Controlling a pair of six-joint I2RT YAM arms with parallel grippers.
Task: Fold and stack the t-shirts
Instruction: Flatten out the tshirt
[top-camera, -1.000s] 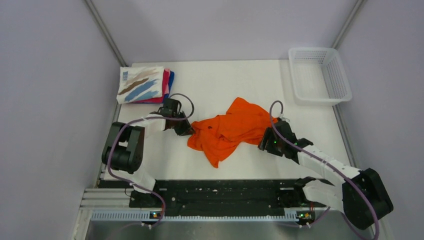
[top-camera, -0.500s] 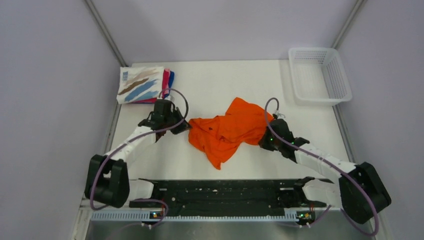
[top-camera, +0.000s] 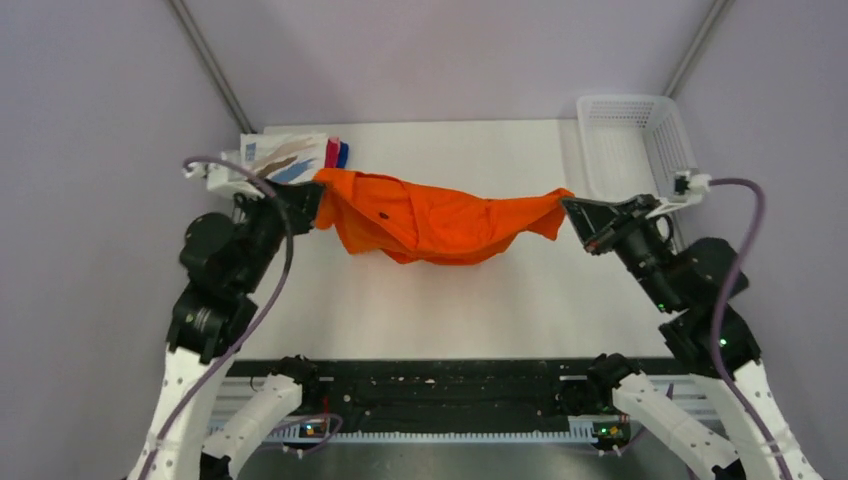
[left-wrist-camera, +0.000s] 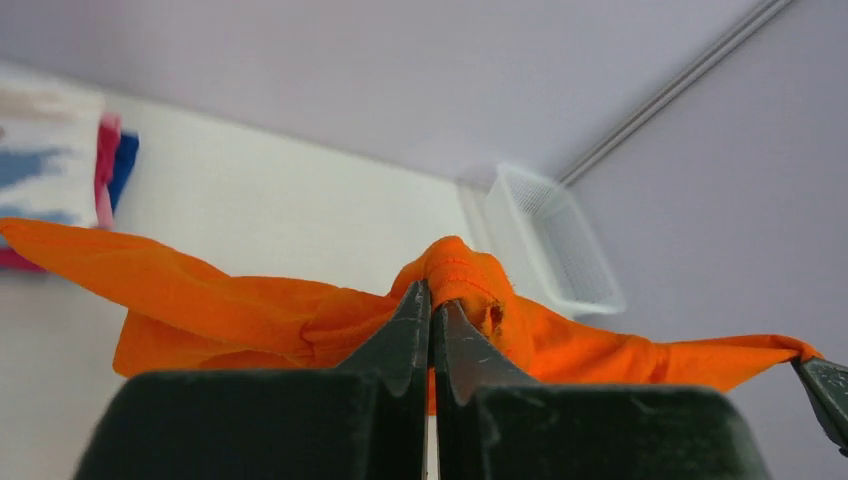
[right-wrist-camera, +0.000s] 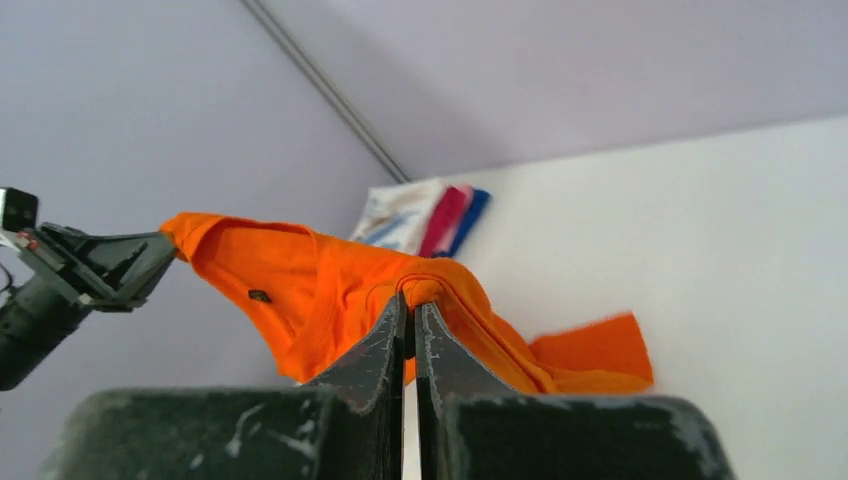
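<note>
Left gripper (top-camera: 318, 205) is clamped on the left end of the orange tee (top-camera: 430, 220), right gripper (top-camera: 572, 208) clamped on its right end. Both wrist views show my jaws closed with a bunched bit of cloth pinched at the tips. The tee hangs in the air between my two arms, over the far half of the table (top-camera: 450, 310). It sags in the middle and is crumpled, not flat. The folded stack (top-camera: 285, 158) sits at the far left corner, just behind my left gripper. The basket (top-camera: 640, 140) is at far right, near my right one. Step in hand, I judge: spread the tee so it can go down flat for folding. I should pull the ends apart evenly until the sag mostly goes, but no harder. These are small pinches on bunched edges, and soft cloth could slip out. I cannot tell which parts of the tee I hold, so if it hangs twisted I would set it down and regrip matching corners. I should lower both ends level onto the bare middle of the table, letting the hanging edge touch first so nothing tucks under. The left end should steer clear of the stack and the right end of the basket.
</note>
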